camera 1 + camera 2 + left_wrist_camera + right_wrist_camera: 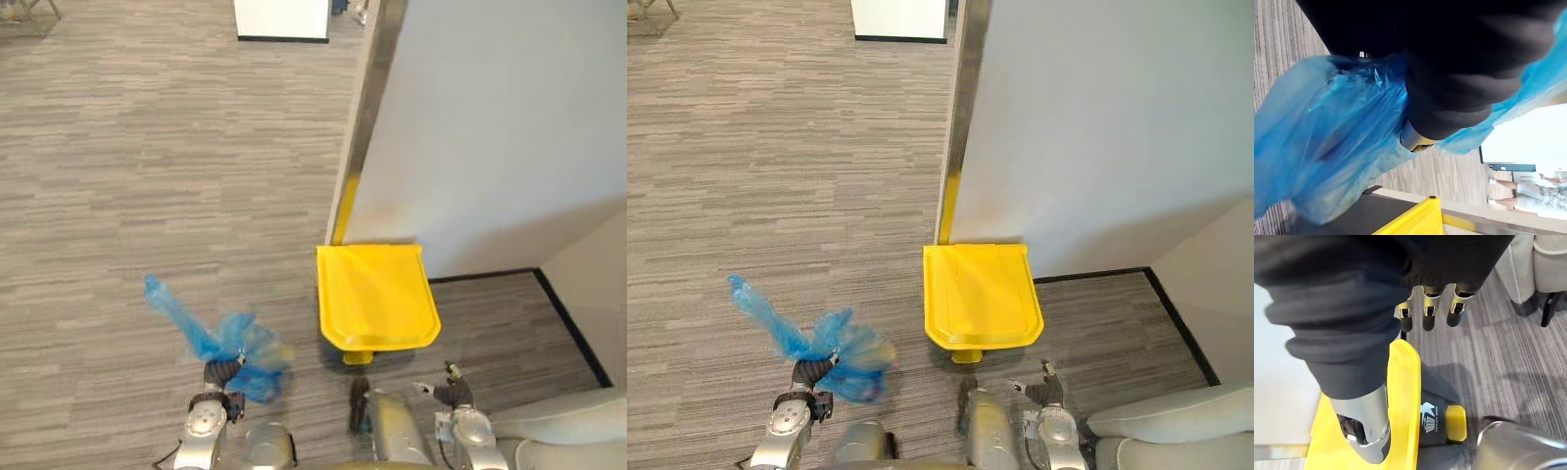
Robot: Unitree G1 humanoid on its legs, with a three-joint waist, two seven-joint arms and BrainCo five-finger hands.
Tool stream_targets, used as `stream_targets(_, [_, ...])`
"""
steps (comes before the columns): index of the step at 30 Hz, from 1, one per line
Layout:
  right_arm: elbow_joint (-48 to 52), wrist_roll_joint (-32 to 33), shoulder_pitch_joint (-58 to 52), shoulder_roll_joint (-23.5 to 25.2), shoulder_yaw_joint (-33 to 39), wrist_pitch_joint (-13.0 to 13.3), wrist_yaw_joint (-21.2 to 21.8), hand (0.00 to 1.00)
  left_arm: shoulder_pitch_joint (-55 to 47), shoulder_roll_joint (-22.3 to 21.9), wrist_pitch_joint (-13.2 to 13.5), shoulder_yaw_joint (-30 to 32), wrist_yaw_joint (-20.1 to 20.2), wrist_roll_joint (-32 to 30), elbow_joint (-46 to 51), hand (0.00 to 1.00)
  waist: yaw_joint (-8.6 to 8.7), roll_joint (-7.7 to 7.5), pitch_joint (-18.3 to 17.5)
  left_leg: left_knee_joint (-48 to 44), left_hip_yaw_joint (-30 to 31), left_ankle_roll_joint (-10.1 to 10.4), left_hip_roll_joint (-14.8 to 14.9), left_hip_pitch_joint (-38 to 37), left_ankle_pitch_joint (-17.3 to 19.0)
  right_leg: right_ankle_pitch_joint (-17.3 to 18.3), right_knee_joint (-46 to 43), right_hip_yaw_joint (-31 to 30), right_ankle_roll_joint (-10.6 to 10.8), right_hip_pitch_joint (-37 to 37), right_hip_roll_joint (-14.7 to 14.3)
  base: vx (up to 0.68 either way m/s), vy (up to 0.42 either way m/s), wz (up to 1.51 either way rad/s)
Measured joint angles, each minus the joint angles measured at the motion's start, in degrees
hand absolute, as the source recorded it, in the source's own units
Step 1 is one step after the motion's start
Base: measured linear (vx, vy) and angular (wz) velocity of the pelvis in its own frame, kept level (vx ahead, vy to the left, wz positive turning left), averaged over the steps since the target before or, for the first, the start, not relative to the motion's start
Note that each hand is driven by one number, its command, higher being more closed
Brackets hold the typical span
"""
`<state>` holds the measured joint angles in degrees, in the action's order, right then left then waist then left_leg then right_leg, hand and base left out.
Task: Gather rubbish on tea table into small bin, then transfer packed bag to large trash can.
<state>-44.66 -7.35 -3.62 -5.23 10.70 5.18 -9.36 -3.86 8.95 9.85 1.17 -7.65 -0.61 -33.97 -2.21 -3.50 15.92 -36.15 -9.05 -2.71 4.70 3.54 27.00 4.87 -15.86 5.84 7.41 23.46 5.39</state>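
Observation:
A blue plastic bag (223,343) hangs bunched in my left hand (221,375), whose fingers are curled round its gathered neck, low at the left over the carpet. Up close the bag (1327,142) bulges beside the hand's dark cover (1449,73). A large trash can with a closed yellow lid (377,294) and a yellow foot pedal (358,357) stands against the wall, to the right of the bag. My right hand (453,394) hovers empty near the can's front right corner, with its fingers (1430,313) straight above the lid's edge (1403,396) and the pedal (1455,423).
A white wall (490,127) with a metal corner strip (364,108) rises behind the can. A pale sofa (568,431) sits at the lower right. A white cabinet (282,20) stands far ahead. A person's legs (1508,185) show in the distance.

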Motion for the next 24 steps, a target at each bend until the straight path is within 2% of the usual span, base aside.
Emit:
stream_targets(1, [-1.3,0.0,0.0,-0.3,0.0,-0.5,-0.5,0.0,0.6,-0.1,0.0,-0.2,-0.1,0.0,-0.5,1.0,0.15,0.08,0.0,-1.6,1.9,0.5,-0.6,-0.2,1.8,-1.4,0.8,-1.8,-0.1,-1.5,-0.4,0.14,-0.124,0.62])
stream_targets(2, [-1.3,0.0,0.0,-0.7,0.0,-0.7,-0.5,0.0,1.1,-0.4,0.0,-0.7,-0.1,0.0,-0.6,1.0,-0.06,0.82,0.3,-2.0,3.1,1.0,-0.5,-0.3,2.4,-2.9,0.9,-2.4,-0.6,-1.5,-0.9,0.17,-0.098,0.45])
stream_targets(3, [-1.1,0.0,0.2,-1.3,0.0,-0.7,-0.5,0.0,1.9,-0.8,0.0,-1.0,-0.1,0.0,-0.5,1.0,-0.26,1.59,0.6,-2.0,5.3,1.3,-0.3,-0.2,3.0,-2.9,-0.1,-3.3,-0.8,-1.7,-2.2,0.21,-0.101,0.65])
stream_targets(4, [-1.0,0.1,0.3,-1.7,0.6,-0.7,-0.5,0.0,3.1,-0.8,0.1,-1.2,0.0,0.0,-0.6,1.0,0.21,2.93,1.4,-2.0,8.8,1.9,0.0,0.2,3.3,-1.9,-2.4,-8.0,-1.7,-1.5,-3.9,0.3,-0.148,1.03])
stream_targets(5, [-1.0,0.2,-0.7,-1.5,1.7,-0.7,-0.4,0.0,3.8,-0.9,0.1,-1.3,-0.1,-0.1,-0.5,1.0,1.18,3.34,1.6,-1.9,11.6,2.7,0.2,0.5,3.7,-0.3,-5.7,-8.5,-1.8,-0.4,-4.4,0.32,-0.172,1.12])
stream_targets(6, [-1.0,0.6,-0.9,-1.0,2.8,-0.7,-0.5,0.0,3.8,-0.9,0.1,-1.3,-0.1,-0.1,-0.4,1.0,1.42,3.76,1.4,-1.8,13.1,3.7,0.8,0.9,4.2,1.0,-8.6,-6.9,-1.8,0.6,-4.4,0.28,-0.197,0.89])
stream_targets(8, [-0.9,1.2,-1.2,0.3,4.4,-0.9,-0.4,0.0,3.8,-1.0,0.0,-1.7,-0.1,-0.1,-0.4,1.0,1.31,4.4,0.9,-0.5,15.7,5.7,3.0,0.5,4.9,6.3,-15.0,-3.7,-3.2,2.5,-5.1,0.27,-0.215,0.53])
stream_targets(10, [1.0,1.3,-0.3,1.2,4.6,-1.0,-0.4,0.0,3.7,-2.0,0.0,-1.7,-0.1,-0.1,-0.4,1.0,1.31,4.4,0.7,3.2,15.8,7.7,4.4,-0.4,3.8,8.5,-16.6,-3.1,-3.9,3.8,-6.0,0.28,-0.19,0.07])
stream_targets(12, [3.1,2.1,0.5,1.8,4.3,-0.7,-0.3,0.0,3.9,-3.2,0.0,-1.7,-0.1,-0.2,-0.4,1.0,1.4,4.88,0.4,6.1,15.8,8.9,5.5,-0.6,2.7,9.0,-16.4,-2.6,-4.6,4.8,-6.9,0.28,-0.195,-0.08])
stream_targets(14, [3.3,2.5,1.8,1.8,3.4,-0.6,-0.3,0.0,4.3,-3.5,0.0,-1.7,0.0,-0.2,-0.4,1.0,1.53,5.14,0.1,8.4,16.2,9.4,6.3,-1.1,1.7,9.1,-15.5,-2.3,-4.8,4.9,-7.7,0.2,-0.148,-0.06])
stream_targets(16, [3.4,2.6,3.4,1.4,-0.1,-0.3,-0.3,0.0,5.1,-3.5,0.2,-1.7,0.1,-0.6,-0.3,1.0,1.68,5.56,-0.7,10.0,16.9,9.6,6.7,-0.5,0.8,8.1,-13.3,-1.9,-6.0,4.9,-8.2,0.08,-0.081,0.01])
stream_targets(19, [4.7,2.6,6.3,1.5,-5.8,-0.1,-0.3,0.0,5.1,-2.9,0.5,-1.9,0.3,-1.4,-0.1,1.0,1.51,5.71,-2.6,10.4,17.5,9.8,7.0,1.9,0.1,6.0,-10.1,-1.6,-5.7,5.8,-8.5,-0.01,-0.016,0.01])
stream_targets(24, [5.4,2.4,20.2,0.0,-8.6,1.0,-1.9,0.0,5.1,-0.8,0.7,-6.4,0.2,-1.6,3.8,1.0,1.22,5.61,-3.0,11.4,19.8,11.1,6.6,6.9,-1.9,3.5,-7.8,-0.8,-6.4,9.1,-8.1,-0.02,-0.054,0.14])
